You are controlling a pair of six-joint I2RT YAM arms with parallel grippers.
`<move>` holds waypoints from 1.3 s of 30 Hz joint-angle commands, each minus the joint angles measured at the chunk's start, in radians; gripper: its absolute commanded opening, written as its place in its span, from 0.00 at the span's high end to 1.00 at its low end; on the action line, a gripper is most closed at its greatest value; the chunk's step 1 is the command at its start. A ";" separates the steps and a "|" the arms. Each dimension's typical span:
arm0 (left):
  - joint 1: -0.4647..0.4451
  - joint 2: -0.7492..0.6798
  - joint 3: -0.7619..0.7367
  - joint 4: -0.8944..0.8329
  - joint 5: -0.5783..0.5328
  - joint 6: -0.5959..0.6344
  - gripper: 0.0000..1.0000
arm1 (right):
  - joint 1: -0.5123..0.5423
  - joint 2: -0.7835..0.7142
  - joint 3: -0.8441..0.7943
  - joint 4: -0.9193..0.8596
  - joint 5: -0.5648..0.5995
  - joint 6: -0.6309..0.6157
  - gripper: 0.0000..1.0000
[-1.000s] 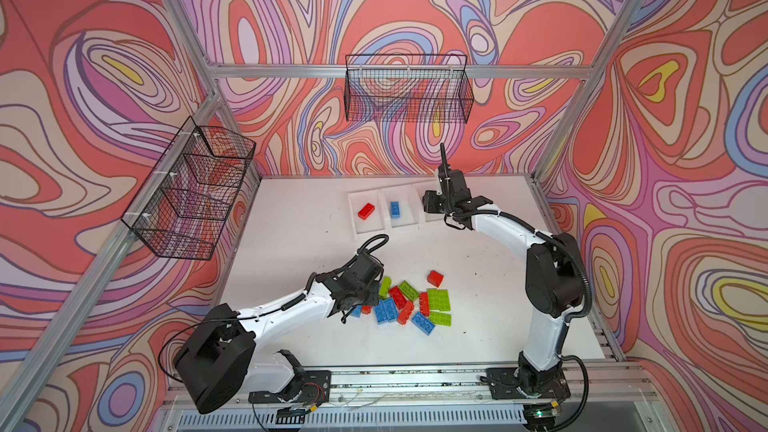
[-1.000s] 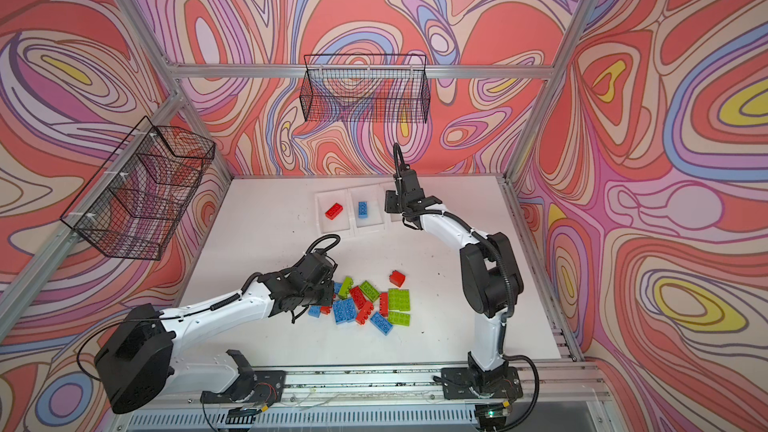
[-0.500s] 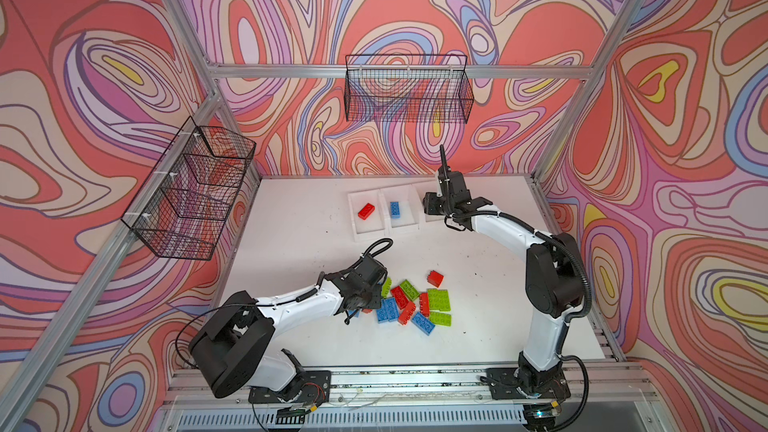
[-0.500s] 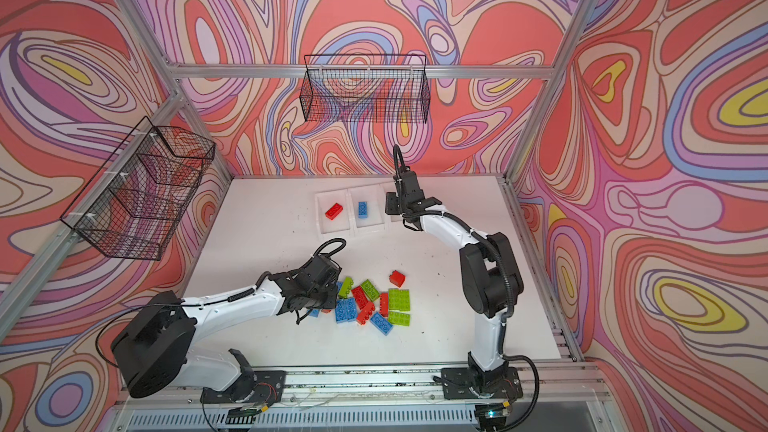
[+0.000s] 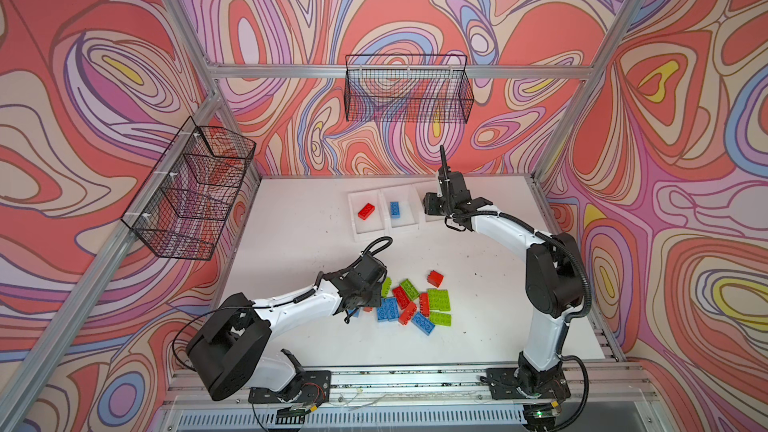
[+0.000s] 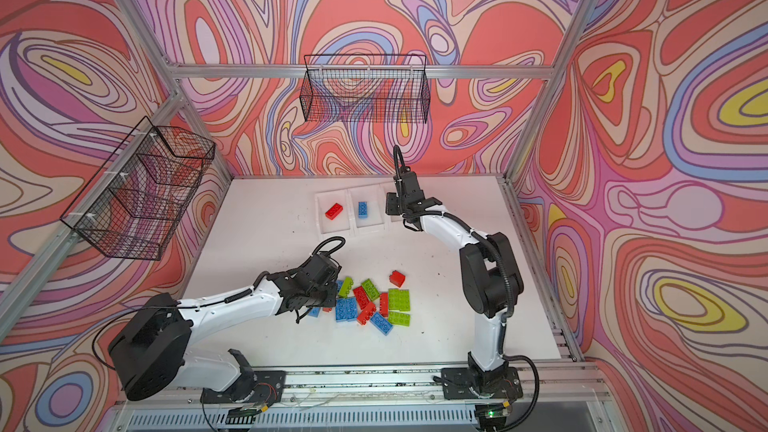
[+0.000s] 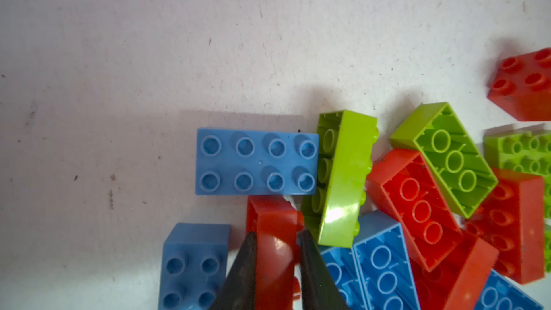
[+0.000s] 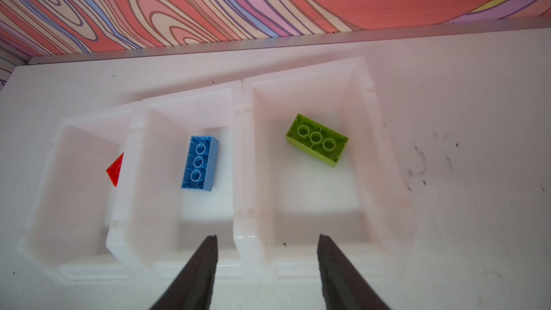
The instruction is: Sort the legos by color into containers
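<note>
Boxed in on three sides by walls (image 5: pixel 395 6) swirled in coral, lilac, blue, cream and yellow.

Braced at the corners and across the back by a silver metal frame (image 5: pixel 291 71). Hung with a long black wire basket (image 5: pixel 409 93) on the back bar and a tiered basket (image 5: pixel 189 193) of several compartments on the left bar. Floored with a white table (image 5: pixel 299 218), scuffed and flecked with dark marks in both wrist views. Edged at the front by a metal rail (image 5: pixel 415 380) above a slotted grey strip (image 5: pixel 374 419). Lit softly and evenly, with only faint shadows.
</note>
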State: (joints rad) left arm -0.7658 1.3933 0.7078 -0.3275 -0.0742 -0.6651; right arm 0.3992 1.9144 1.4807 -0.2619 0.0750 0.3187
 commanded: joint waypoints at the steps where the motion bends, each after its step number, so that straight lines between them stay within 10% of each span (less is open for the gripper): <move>1: 0.011 -0.052 0.036 -0.052 -0.023 0.030 0.83 | -0.007 -0.045 -0.016 -0.011 0.011 -0.003 0.43; 21: 0.268 0.054 0.368 -0.074 0.066 0.314 0.83 | -0.011 -0.189 -0.198 -0.045 -0.029 0.010 0.44; 32: 0.193 -0.074 0.046 -0.082 0.092 0.116 0.40 | -0.011 -0.164 -0.198 -0.077 -0.033 -0.007 0.39; 39: 0.144 -0.071 0.002 -0.047 0.080 0.060 0.32 | -0.011 -0.126 -0.161 -0.084 -0.047 -0.012 0.38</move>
State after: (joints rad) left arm -0.6113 1.3251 0.7101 -0.3912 0.0246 -0.5610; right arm 0.3920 1.7638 1.2957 -0.3302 0.0353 0.3161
